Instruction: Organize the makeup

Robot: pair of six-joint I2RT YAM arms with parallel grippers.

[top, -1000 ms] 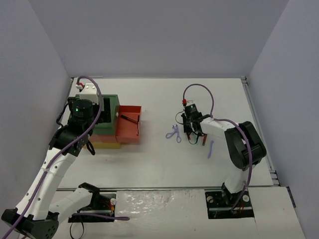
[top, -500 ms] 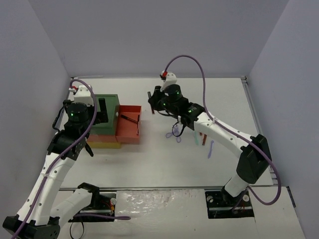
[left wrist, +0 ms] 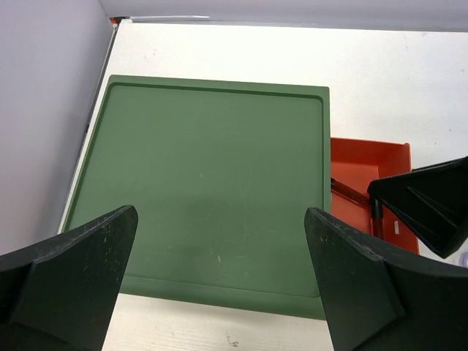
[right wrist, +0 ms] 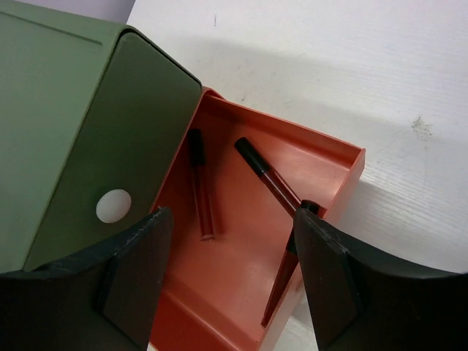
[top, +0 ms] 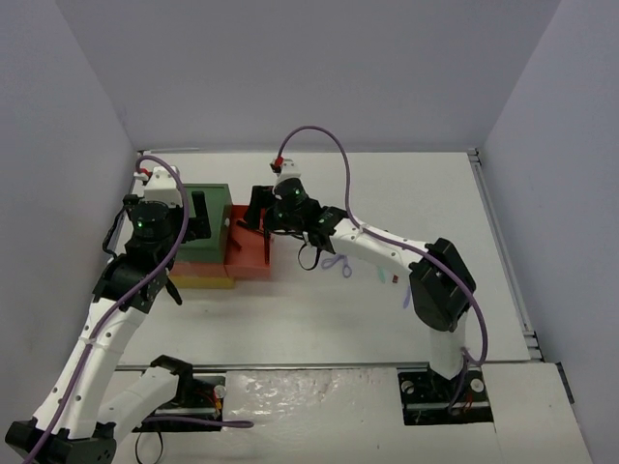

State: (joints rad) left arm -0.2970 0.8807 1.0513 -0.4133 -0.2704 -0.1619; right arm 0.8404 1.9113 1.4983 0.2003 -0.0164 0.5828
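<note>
Right claw (right wrist: 232, 245) now over red drawer (right wrist: 322, 157) | third stick (right wrist: 281, 281) half-hidden

My right claw (right wrist: 232, 213) has matte black fingers (right wrist: 330, 292). The drawer (right wrist: 219, 307) is orange-red, its sticks (right wrist: 202, 191) dark red with black caps. The drawer box's top tier is plain green with one white dot; the bench (right wrist: 329, 80) is plain white.
</note>
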